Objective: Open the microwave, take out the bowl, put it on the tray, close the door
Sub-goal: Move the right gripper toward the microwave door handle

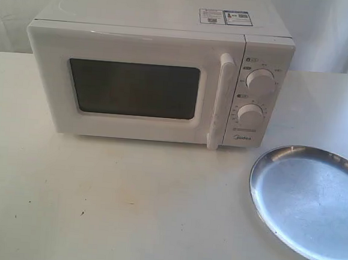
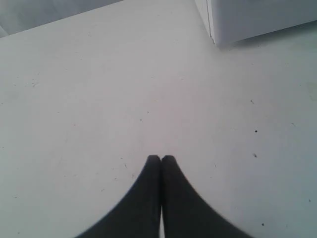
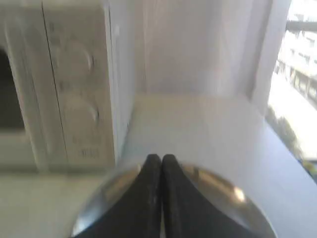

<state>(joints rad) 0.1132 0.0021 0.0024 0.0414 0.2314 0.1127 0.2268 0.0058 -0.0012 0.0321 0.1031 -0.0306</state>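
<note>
While its door [image 1: 138,49] is shut flat, the microwave [image 1: 164,21] sits at the back of the bench [image 1: 125,210], a bit left of the middle in the outside view. The door has a dark window [image 1: 133,89], and I cannot see through it, so I cannot tell where the bowl is. A white bar handle [image 1: 219,103] stands up and down just right of the window. Right of the handle are two round white knobs, one knob [image 1: 260,81] above the other knob [image 1: 249,113]. Two stickers [image 1: 225,17] lie on the microwave's top.

The tray [image 1: 310,204] lies flat on the bench, in front of the microwave and off to its right, near it but not touching. It is shiny and bare.

The left fingers [image 2: 154,162] are pressed tight together and hold nothing. They hang over bare bench, with a corner of the microwave well away from them. The right fingers [image 3: 153,162] are pressed tight together too and hold nothing. They sit over the tray's rim and point past the knob side of the microwave. That view is blurry.
</note>
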